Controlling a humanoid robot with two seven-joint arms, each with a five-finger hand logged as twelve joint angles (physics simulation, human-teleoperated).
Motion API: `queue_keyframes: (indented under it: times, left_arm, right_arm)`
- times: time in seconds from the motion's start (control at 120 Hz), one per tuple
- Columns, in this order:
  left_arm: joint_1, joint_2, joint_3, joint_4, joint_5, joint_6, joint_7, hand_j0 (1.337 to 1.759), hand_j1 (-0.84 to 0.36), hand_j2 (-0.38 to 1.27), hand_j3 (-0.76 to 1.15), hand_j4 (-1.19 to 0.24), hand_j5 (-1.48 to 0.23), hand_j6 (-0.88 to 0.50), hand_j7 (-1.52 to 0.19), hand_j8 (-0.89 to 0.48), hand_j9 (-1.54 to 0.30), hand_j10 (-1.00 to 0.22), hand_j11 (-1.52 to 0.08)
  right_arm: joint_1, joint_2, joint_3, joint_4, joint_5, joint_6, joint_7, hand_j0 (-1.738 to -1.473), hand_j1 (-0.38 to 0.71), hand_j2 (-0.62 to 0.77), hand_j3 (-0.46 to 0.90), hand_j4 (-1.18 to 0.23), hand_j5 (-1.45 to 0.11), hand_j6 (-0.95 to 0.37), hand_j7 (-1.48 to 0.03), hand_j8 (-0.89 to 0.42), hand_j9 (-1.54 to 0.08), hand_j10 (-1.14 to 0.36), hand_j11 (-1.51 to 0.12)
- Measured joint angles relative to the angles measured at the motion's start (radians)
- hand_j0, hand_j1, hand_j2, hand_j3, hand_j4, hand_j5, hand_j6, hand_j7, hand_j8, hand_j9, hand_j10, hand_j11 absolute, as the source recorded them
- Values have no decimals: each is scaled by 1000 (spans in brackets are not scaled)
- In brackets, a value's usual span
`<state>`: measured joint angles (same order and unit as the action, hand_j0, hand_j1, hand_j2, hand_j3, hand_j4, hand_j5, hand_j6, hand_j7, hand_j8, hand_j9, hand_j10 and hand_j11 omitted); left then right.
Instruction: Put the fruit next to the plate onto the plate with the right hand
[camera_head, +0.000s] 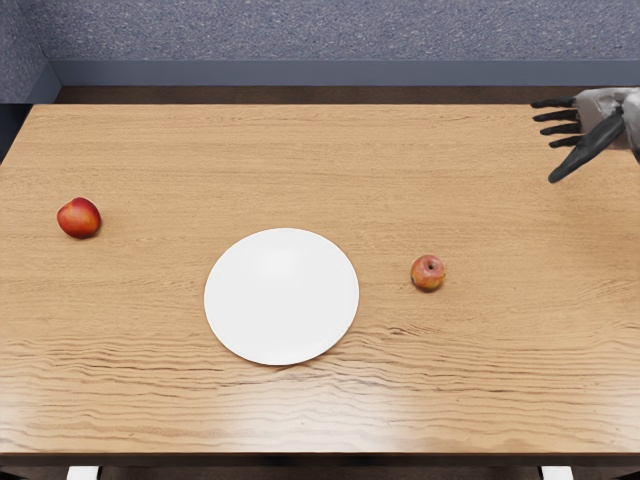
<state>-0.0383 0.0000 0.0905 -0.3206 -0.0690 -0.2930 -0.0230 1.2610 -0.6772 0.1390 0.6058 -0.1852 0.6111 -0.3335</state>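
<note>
Wooden table (480, 180), apple (427, 272) stem-up beside plate (281, 296).

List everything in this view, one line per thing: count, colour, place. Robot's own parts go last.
table: one, light wood grain, fills most of the view
plate: one, white, round, near the table's middle, nothing on it
apple: one, red with yellowish patches, on the table just right of the plate, not touching it
red fruit: one, red, alone near the table's left edge, far from the plate
wall: one, grey-blue, behind the table's far edge
right hand: one, dark fingers on a grey palm, at the upper right corner over the table's far right edge, fingers spread, holding nothing
</note>
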Motion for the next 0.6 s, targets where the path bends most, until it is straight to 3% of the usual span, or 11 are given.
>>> queue_keyframes:
  times: [0.075,0.25,0.308,0.383,0.467,0.6]
  left_arm:
    - [0,0,0,0,0,0,0,1658,349,0,0,0,0,0,0,0,0,0,0]
    - [0,0,0,0,0,0,0,1658,349,0,0,0,0,0,0,0,0,0,0]
    - [0,0,0,0,0,0,0,1658,349,0,0,0,0,0,0,0,0,0,0]
    - [0,0,0,0,0,0,0,1658,349,0,0,0,0,0,0,0,0,0,0]
    - [0,0,0,0,0,0,0,1658,349,0,0,0,0,0,0,0,0,0,0]
    - [0,0,0,0,0,0,0,1658,349,0,0,0,0,0,0,0,0,0,0]
  right_arm:
    - [9,12,-3,-1,0,0,-20,-1658,-327,-4,0,-21,-24,-21,-24,-21,-24,-20,-24]
    - [44,120,-2,-6,37,0,-128,-1658,-328,-3,0,-19,-24,-19,-24,-19,-24,-18,-24]
    - [103,184,-12,-6,53,0,-191,-1658,-328,-3,0,-18,-23,-18,-23,-18,-23,-18,-23]
    - [199,256,-39,-3,63,0,-235,-1658,-328,-4,0,-19,-23,-19,-23,-19,-23,-18,-23]
    - [291,309,-94,-1,69,0,-258,-1658,-329,-4,0,-19,-23,-19,-22,-18,-23,-18,-22]
    - [485,368,-404,28,74,0,-272,-1658,-328,-4,0,-19,-23,-19,-22,-19,-23,-18,-22]
